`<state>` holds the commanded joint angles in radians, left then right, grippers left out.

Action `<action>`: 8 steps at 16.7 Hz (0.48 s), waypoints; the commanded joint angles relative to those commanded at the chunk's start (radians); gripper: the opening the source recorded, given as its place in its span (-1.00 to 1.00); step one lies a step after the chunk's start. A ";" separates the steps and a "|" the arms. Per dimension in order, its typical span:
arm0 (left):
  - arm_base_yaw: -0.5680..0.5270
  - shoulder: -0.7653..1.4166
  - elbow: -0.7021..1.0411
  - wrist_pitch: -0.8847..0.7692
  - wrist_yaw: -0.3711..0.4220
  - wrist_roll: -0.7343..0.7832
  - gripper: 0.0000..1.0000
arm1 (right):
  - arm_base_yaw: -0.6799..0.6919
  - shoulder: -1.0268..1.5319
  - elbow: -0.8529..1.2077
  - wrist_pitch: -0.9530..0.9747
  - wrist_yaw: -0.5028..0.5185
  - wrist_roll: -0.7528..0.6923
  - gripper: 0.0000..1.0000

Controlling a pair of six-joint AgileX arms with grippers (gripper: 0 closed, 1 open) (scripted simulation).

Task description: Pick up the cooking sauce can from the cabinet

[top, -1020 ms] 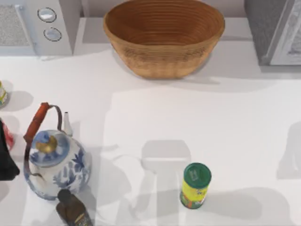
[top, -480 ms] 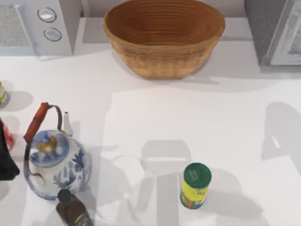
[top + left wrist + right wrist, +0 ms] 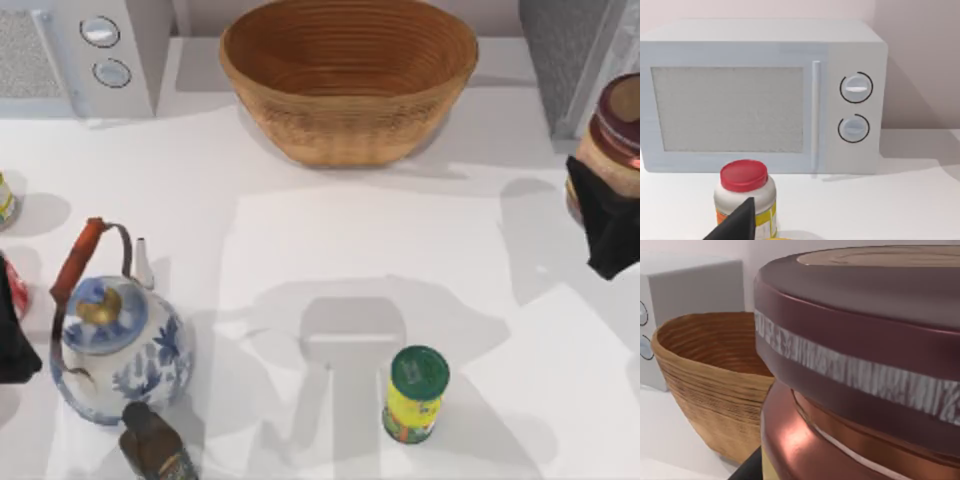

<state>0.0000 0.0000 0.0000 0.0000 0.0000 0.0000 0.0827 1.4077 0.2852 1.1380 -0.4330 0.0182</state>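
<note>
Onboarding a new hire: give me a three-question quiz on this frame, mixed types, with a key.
1. True or false: the sauce can stands on the table.
2. Which lid is green? A) the yellow can B) the jar by the microwave C) the teapot
3. Fill in: the big thing at the table's back middle is a wicker ____.

Key:
1. False. The right claw holds it up at the table's right edge, in front of the cabinet.
2. A
3. basket
</note>
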 joint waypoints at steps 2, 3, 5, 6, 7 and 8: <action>0.000 0.000 0.000 0.000 0.000 0.000 1.00 | 0.010 0.189 0.035 0.148 -0.055 0.001 -1.00; 0.000 0.000 0.000 0.000 0.000 0.000 1.00 | 0.014 0.276 0.051 0.215 -0.080 0.002 -1.00; 0.000 0.000 0.000 0.000 0.000 0.000 1.00 | 0.022 0.427 0.082 0.333 -0.124 0.002 -1.00; 0.000 0.000 0.000 0.000 0.000 0.000 1.00 | 0.025 0.490 0.095 0.383 -0.142 0.002 -1.00; 0.000 0.000 0.000 0.000 0.000 0.000 1.00 | 0.028 0.543 0.106 0.426 -0.158 0.002 -1.00; 0.000 0.000 0.000 0.000 0.000 0.000 1.00 | 0.030 0.586 0.116 0.460 -0.171 0.001 -1.00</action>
<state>0.0000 0.0000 0.0000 0.0000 0.0000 0.0000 0.1124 1.9933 0.4015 1.5984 -0.6041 0.0195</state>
